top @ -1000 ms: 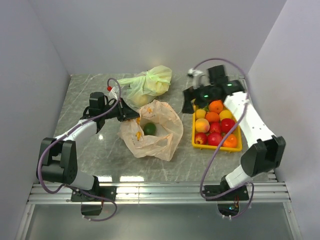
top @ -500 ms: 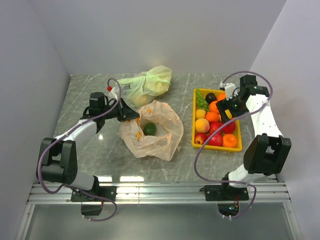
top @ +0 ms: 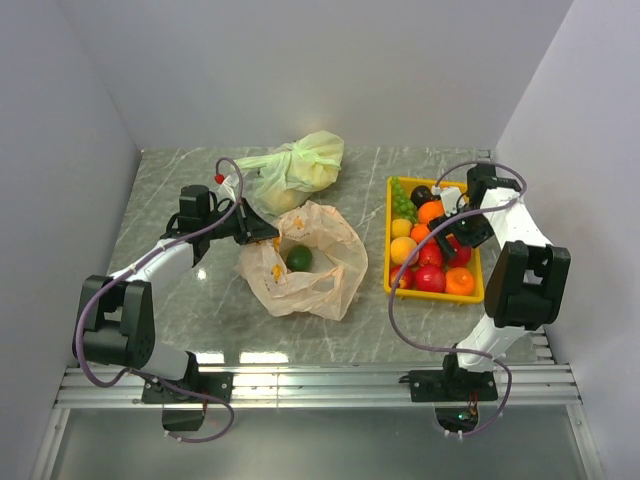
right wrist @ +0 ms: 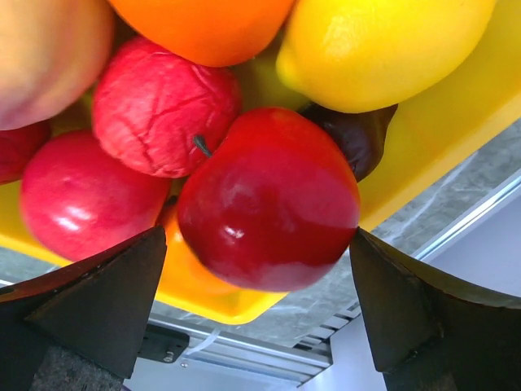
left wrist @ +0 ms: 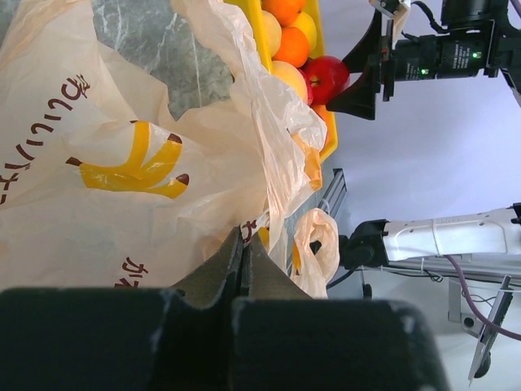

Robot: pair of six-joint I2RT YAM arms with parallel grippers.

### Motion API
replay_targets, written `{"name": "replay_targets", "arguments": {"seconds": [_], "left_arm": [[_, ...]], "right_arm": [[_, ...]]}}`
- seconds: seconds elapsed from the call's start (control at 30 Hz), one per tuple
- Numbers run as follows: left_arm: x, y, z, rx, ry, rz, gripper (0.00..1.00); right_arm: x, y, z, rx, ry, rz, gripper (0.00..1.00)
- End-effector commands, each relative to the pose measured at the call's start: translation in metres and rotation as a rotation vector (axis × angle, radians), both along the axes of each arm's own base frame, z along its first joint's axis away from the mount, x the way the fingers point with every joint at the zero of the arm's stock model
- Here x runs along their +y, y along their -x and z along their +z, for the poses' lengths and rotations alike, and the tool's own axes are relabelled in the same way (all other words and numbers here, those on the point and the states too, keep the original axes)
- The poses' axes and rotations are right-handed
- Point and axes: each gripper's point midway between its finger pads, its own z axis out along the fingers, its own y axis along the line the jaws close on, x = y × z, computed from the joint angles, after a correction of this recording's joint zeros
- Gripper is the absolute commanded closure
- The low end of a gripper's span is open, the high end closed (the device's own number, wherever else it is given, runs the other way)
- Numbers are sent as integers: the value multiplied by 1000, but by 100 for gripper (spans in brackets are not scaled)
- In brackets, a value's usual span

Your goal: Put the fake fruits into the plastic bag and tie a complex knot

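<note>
The plastic bag (top: 318, 275) lies open in the middle of the table with a green fruit (top: 298, 258) inside. My left gripper (top: 262, 232) is shut on the bag's left rim; in the left wrist view its fingertips (left wrist: 242, 241) pinch the thin film of the bag (left wrist: 122, 195). The other fake fruits (top: 430, 262) fill the yellow tray (top: 387, 262). My right gripper (top: 452, 238) hangs low over the tray, open. In the right wrist view it (right wrist: 257, 244) straddles a red apple (right wrist: 269, 199), one finger on each side, below a lemon (right wrist: 383, 49) and an orange (right wrist: 203, 24).
A pale yellow-green knotted bag (top: 300, 168) sits at the back, just behind the open bag. The tray's rim (right wrist: 440, 155) stands close to the right wall. Grey walls close in both sides.
My right arm has swung from the tray's back left corner to its right side and dropped down over the fruits. The left arm and the bag have not moved.
</note>
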Motion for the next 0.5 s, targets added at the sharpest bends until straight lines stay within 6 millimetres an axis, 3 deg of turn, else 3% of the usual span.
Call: {"name": "replay_targets", "arguments": {"seconds": [0.0, 0.1, 0.13, 0.27, 0.37, 0.43, 0.47], "left_arm": [[-2, -7, 16, -69, -2, -17, 99], [-2, -7, 15, -63, 1, -17, 100], [-2, -7, 15, -63, 2, -17, 100], [-2, -6, 15, -60, 5, -15, 99], [-2, -5, 16, -61, 7, -18, 99], [-2, -4, 18, -66, 8, -26, 100], [-2, -5, 18, -63, 9, -26, 99]], "right_arm": [[0, -2, -5, -1, 4, 5, 0], [1, -4, 5, -18, 1, 7, 12], [1, -10, 15, -51, 2, 5, 22], [9, -25, 53, -145, -30, 6, 39], [30, -34, 84, -194, -104, 21, 43], [59, -37, 108, -229, -201, 57, 43], [82, -38, 116, -241, -244, 106, 43]]}}
